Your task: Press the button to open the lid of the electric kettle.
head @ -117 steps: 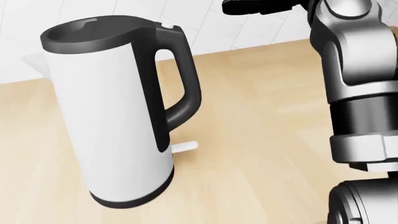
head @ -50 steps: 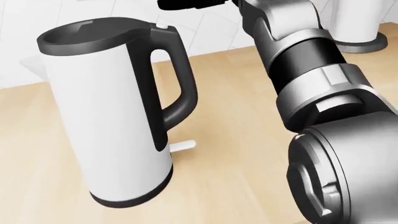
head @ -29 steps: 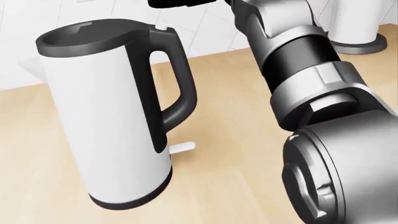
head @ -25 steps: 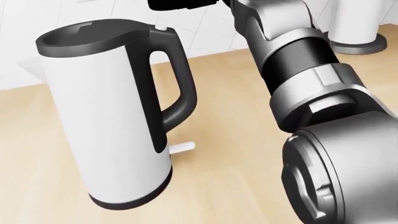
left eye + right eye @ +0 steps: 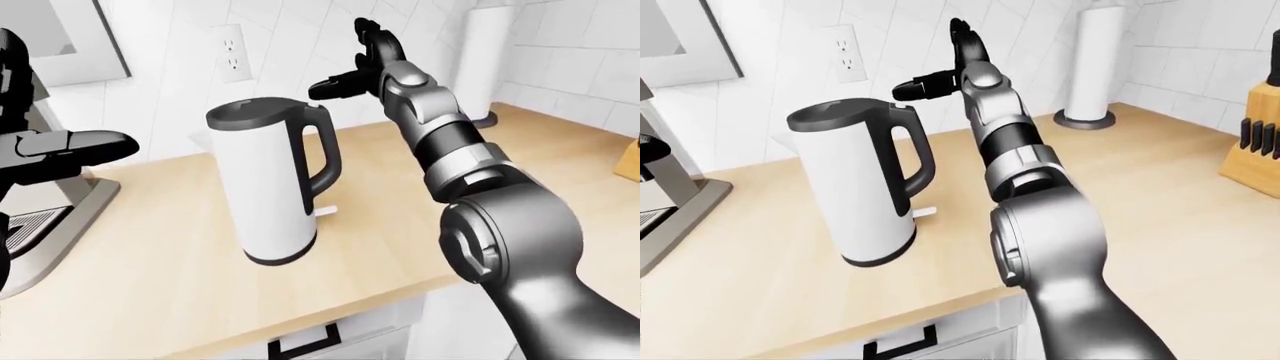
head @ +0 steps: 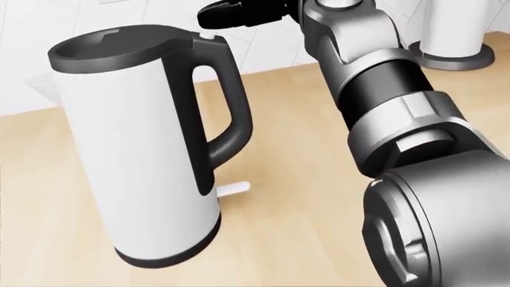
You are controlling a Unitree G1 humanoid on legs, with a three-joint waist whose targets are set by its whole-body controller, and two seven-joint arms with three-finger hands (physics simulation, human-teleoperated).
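The electric kettle [image 5: 268,187] stands upright on the wooden counter [image 5: 160,277]; it has a white body with a black lid, handle and base. Its small white button [image 6: 210,36] sits at the top of the handle, and the lid lies flat and shut. My right hand [image 5: 352,69] hovers open just above and to the right of the button, its black thumb [image 6: 239,13] pointing left, a small gap over the button. My left hand [image 5: 65,145] shows at the left edge of the left-eye view, open and well clear of the kettle.
A coffee machine [image 5: 45,221] fills the counter's left end. A wall outlet [image 5: 232,54] is above the kettle. A paper towel roll [image 5: 1090,67] and a knife block [image 5: 1252,146] stand to the right. The counter's near edge has a drawer handle [image 5: 300,341] below.
My right arm swung in from the right, and its hand has come down slightly toward the top of the kettle's handle. The kettle has not moved.
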